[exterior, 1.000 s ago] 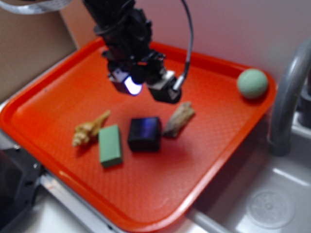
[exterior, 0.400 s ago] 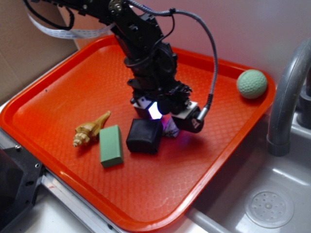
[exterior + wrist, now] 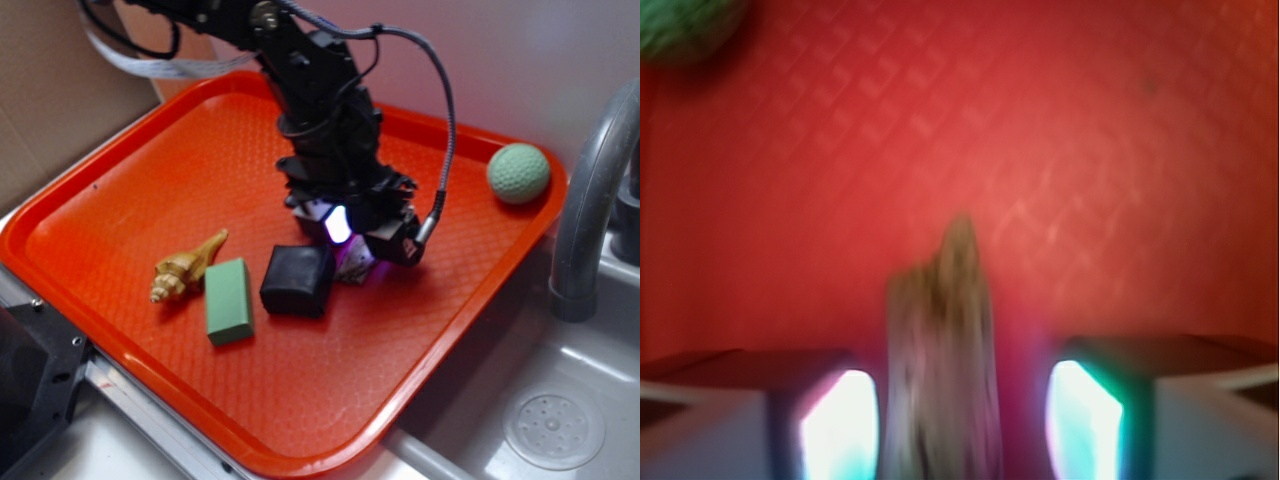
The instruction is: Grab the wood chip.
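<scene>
Grey-brown wood chip [image 3: 940, 350] bracketed by the lowered gripper [image 3: 352, 247], ready for the pinch.
On the orange tray [image 3: 120, 190], the chip lies just right of the black block [image 3: 297, 280], mostly hidden under the arm in the exterior view. The wrist view shows the gripper spread, a lit pad [image 3: 840, 425] on each side of the chip with gaps remaining. Next, I judge: close squarely on the chip without nudging the block, then lift.

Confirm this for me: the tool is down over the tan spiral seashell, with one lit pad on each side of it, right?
Not the seashell. The wrist view shows the tool straddling the rough grey-brown wood chip, one lit pad on each side, with gaps still visible. In the exterior view the tan spiral seashell lies apart, beyond the green rectangular block.
</scene>
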`<state>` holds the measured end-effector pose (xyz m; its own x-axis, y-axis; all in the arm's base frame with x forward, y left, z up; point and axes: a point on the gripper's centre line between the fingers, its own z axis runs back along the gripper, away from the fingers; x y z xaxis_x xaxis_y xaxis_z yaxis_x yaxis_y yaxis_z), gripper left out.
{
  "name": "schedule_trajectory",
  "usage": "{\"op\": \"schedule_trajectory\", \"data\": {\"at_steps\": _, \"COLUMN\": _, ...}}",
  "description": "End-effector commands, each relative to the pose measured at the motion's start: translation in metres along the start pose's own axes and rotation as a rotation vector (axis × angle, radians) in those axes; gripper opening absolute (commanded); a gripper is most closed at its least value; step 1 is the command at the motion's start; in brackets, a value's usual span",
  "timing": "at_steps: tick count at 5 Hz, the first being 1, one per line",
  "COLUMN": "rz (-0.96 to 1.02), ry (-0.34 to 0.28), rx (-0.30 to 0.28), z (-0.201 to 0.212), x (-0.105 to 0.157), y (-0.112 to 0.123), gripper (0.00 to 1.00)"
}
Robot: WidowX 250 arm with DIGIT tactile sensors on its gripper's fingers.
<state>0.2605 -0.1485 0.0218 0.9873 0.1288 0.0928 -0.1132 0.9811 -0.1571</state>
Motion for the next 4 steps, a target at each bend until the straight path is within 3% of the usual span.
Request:
{"op": "schedule_trajectory", "data": {"at_steps": 1, "rz": 0.006, "ry": 0.016, "rx": 0.026, "z": -0.005, "x": -0.002, "y": -0.002, "gripper": 0.00}}
{"op": "schedule_trajectory", "data": {"at_steps": 2, "rz": 0.017, "ry": 0.024, "rx": 0.050, "z": 0.003, "x": -0.001, "y": 0.001, "gripper": 0.00}}
{"op": "schedule_trajectory", "data": {"at_steps": 3, "rz": -0.028, "ry": 0.009, "rx": 0.123, "z": 0.027, "x": -0.001, "y": 0.005, "gripper": 0.00}}
{"op": "schedule_trajectory", "data": {"at_steps": 4, "rz": -0.002, "ry": -0.143, "rx": 0.130, "z": 0.082, "x": 0.010, "y": 0.041, "gripper": 0.00}}
